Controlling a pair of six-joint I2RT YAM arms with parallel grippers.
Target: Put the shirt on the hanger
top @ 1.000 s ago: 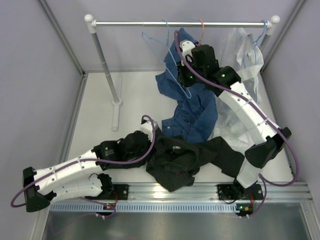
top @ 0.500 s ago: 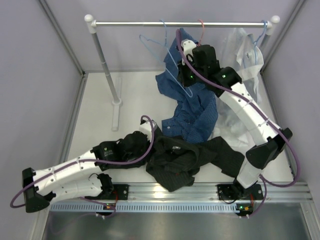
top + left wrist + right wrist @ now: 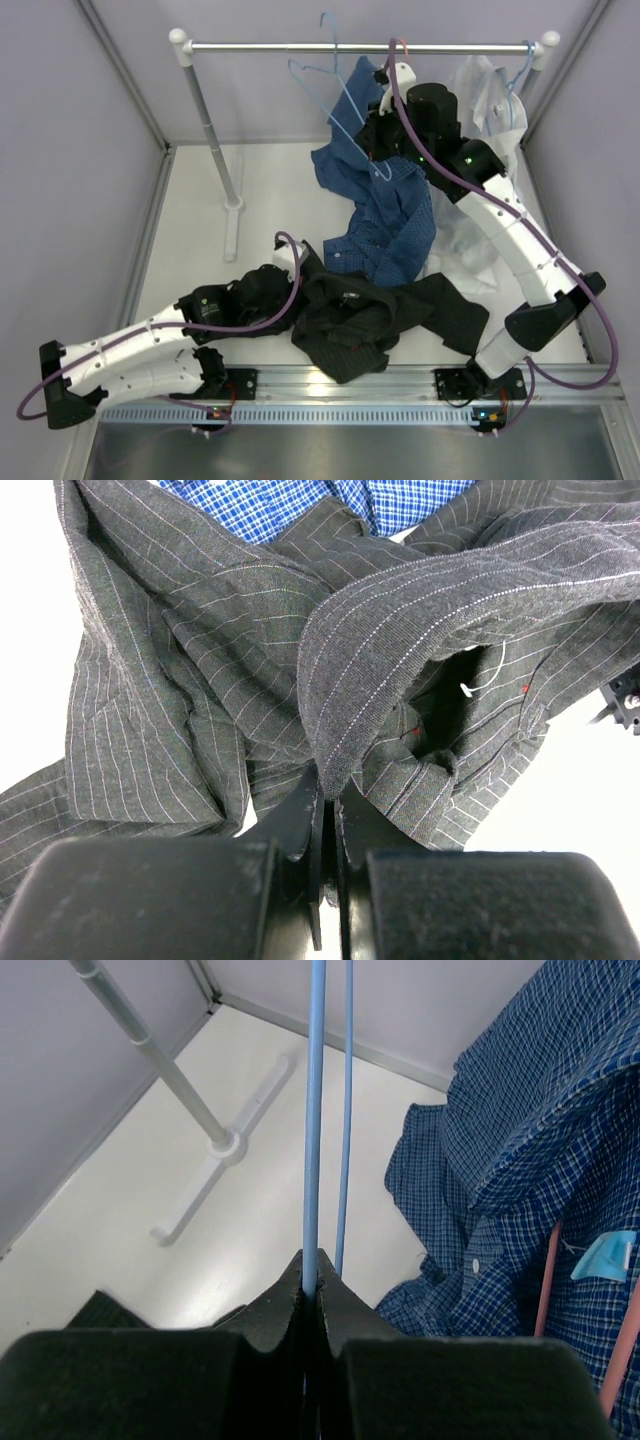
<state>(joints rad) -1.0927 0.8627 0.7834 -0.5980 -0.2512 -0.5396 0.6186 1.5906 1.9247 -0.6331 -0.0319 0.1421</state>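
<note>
Since a second ago my right arm has moved up, carrying the light-blue wire with it, while my left arm has barely shifted. My right pincer (image 3: 311,1263) is clenched on the hanger (image 3: 313,1110). My right wrist view shows both pads pressed flat together, with one blue wire rising straight out of the seam and a second wire running just beside it. The overhead view gives what that close look cannot: the hanger is tilted, and its hook pokes up past the rail (image 3: 260,46). I cannot tell whether the hook is around the rail. My left pincer (image 3: 325,790) is clamped on a fold of the shirt (image 3: 400,630). My left wrist view shows the pinstriped cloth pinched between the tips and bunched in thick ridges beyond them. Only the overhead view shows the shirt as a whole, lying crumpled on the tabletop (image 3: 270,190) near its front edge, between my two arms. A blue checked shirt (image 3: 395,225) trails from the rail down to the tabletop and touches the dark shirt. A pink hanger (image 3: 545,1280) shows against it in my right wrist view. A white shirt (image 3: 490,90) hangs at the rail's right end.
</note>
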